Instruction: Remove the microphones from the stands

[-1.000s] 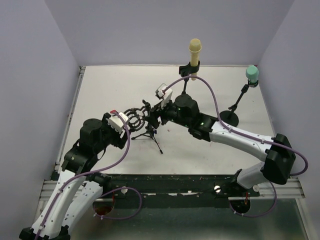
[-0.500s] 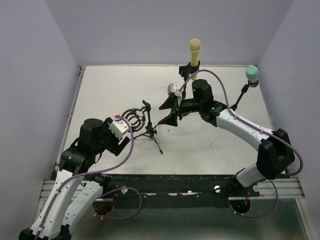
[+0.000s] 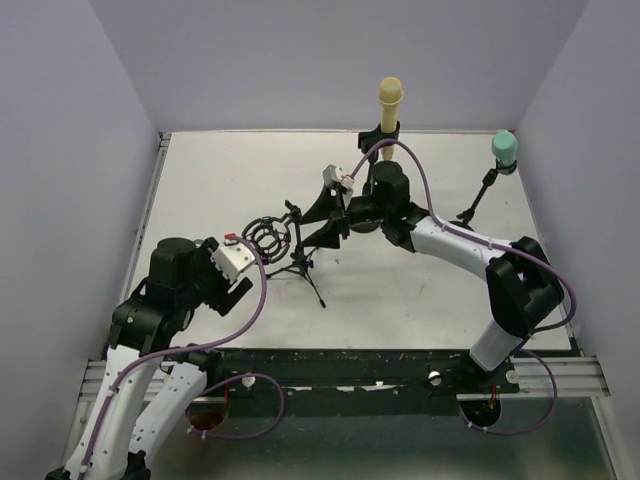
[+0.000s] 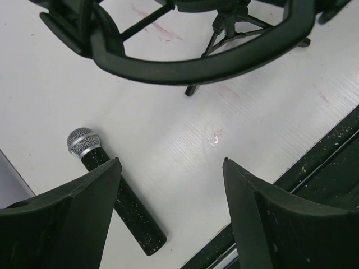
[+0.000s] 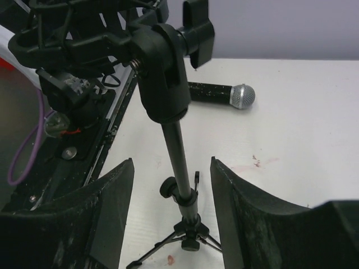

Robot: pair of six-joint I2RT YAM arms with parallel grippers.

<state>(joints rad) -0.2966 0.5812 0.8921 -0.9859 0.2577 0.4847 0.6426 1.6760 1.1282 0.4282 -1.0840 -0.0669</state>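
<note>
Microphone [image 4: 137,224] flat on table [image 4: 185,129], apart from stand [image 5: 178,157], left pincer [image 4: 171,165] open above

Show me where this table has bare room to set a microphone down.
Free: the far-left table, between its left edge and the yellow microphone's stand; also the near strip between the tripod stand and the right arm. Crowded: around that tripod.

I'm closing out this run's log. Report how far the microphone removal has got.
Done: the black microphone with the silver mesh head lies flat on the white table, apart from the black tripod stand, whose ring cradle shows no microphone. In hand: nothing; the left gripper and right gripper are both open and empty. Left: apparently nothing for this stand.
</note>
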